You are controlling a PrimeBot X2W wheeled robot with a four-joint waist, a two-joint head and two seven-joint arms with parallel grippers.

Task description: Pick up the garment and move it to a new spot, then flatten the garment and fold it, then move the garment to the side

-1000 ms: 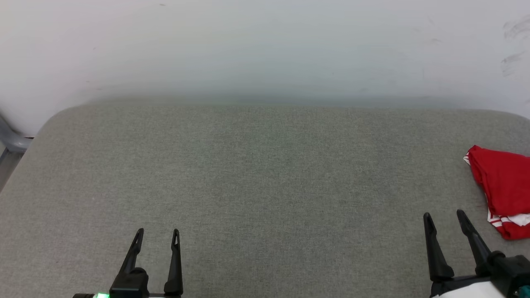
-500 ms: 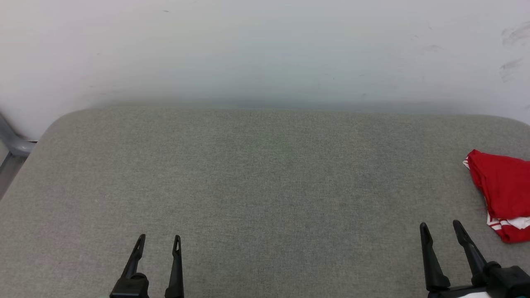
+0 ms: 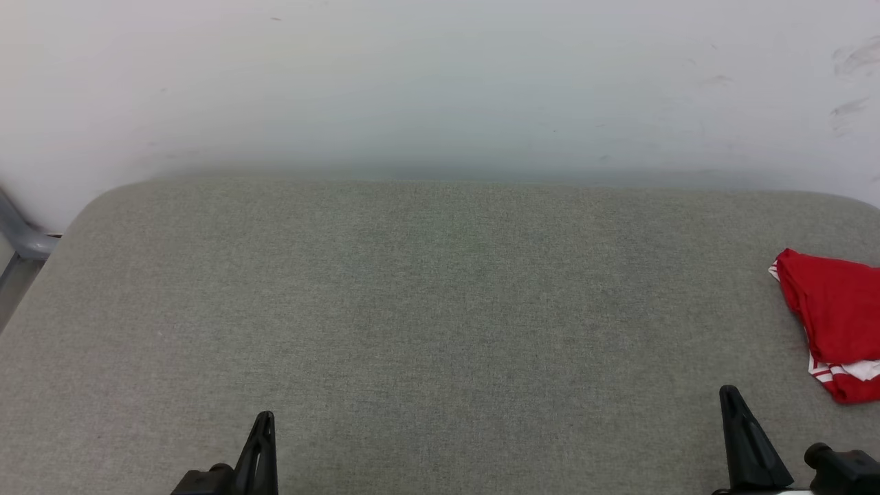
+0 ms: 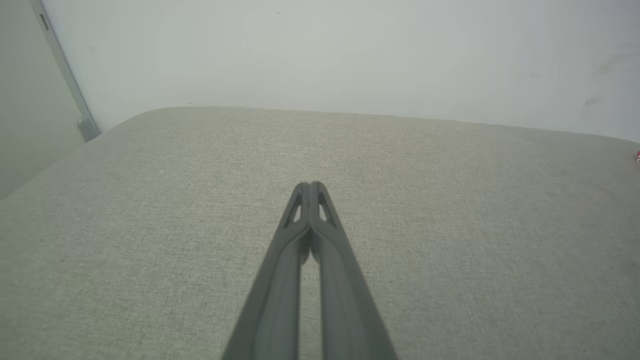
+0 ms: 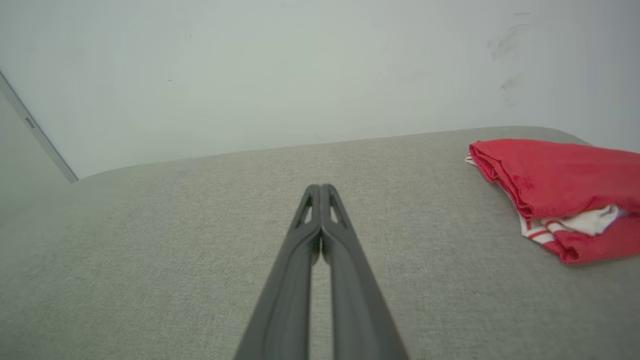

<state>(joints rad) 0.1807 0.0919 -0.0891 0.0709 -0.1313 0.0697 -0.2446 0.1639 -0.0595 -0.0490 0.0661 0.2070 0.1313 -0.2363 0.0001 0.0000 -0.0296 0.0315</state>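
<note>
Garment folded and parked at the right edge; task looks finished.
The garment lies as a compact red bundle, striped white trim showing, at the far right of the grey padded surface. Judging by that, pick-up, flatten, fold and move-aside are done, with nothing obvious left. Left gripper and right gripper both have their fingers pressed together, empty. The right one is near the garment, not touching.
</note>
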